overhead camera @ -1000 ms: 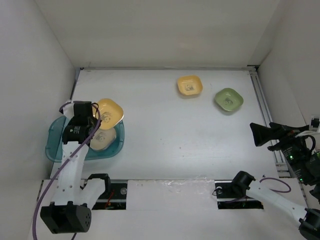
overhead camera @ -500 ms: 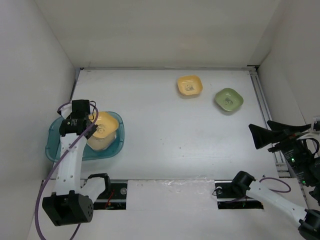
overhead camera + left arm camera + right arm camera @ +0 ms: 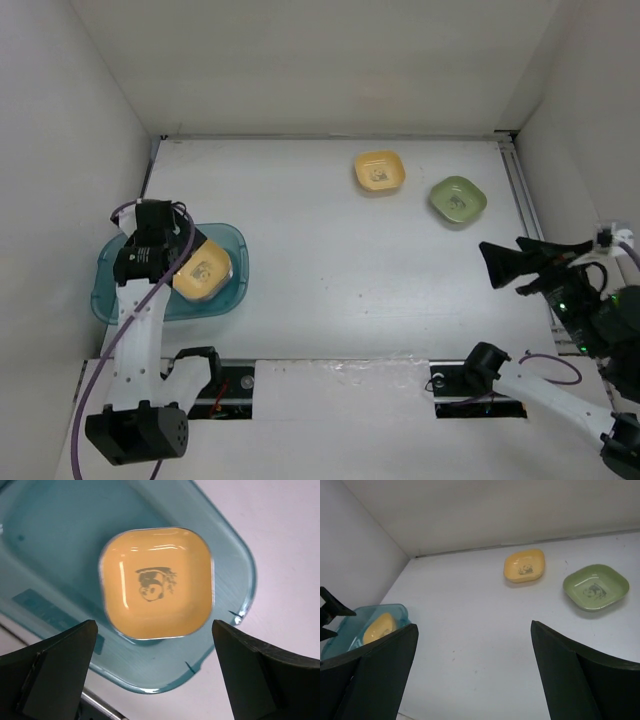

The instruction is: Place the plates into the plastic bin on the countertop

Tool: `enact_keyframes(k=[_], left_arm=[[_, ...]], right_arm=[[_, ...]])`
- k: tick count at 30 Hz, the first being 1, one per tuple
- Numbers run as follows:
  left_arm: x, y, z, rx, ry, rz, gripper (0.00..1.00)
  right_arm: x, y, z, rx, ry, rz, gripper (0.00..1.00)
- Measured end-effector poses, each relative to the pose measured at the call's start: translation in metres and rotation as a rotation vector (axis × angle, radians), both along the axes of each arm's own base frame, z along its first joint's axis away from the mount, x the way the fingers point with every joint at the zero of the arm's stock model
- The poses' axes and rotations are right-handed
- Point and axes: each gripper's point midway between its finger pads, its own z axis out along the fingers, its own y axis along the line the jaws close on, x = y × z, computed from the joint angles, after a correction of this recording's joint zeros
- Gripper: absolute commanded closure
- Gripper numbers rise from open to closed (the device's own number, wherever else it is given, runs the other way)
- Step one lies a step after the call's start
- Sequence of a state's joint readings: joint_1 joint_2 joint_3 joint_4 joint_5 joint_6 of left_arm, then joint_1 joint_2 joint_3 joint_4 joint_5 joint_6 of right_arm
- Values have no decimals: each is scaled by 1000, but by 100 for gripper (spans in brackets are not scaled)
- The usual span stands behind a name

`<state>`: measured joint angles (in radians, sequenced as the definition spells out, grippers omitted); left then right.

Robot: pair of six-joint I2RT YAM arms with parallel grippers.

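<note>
A yellow-orange plate with a dark centre print lies in the teal plastic bin at the left of the countertop. My left gripper hangs just above that plate, open, with nothing between its fingers. From above, the left gripper covers the bin's left half beside the plate. Two plates stand on the countertop at the back right: a yellow-orange one and a green one. My right gripper is open and empty, in front of the green plate.
White walls close the countertop on the left, back and right. A metal rail runs along the right edge. The arm bases and cable slots line the near edge. The right wrist view also shows the bin far to the left.
My left gripper carried the yellow-orange plate from the bin's far rim down into the bin, then opened and let it go. The right gripper drifted slightly left.
</note>
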<state>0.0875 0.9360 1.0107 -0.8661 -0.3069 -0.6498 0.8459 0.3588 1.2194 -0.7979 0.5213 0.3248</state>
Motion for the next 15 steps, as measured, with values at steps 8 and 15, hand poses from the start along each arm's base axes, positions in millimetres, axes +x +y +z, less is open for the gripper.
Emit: enact_keyframes(k=[8,15], left_arm=[[77,-66,19,-101,-105,-322,1],[166,-234,56,-137,-165,-748,1]], right_arm=[[93,76,-61,-173,281,-159,0],[223,41,-153,-215,567,-433,0]])
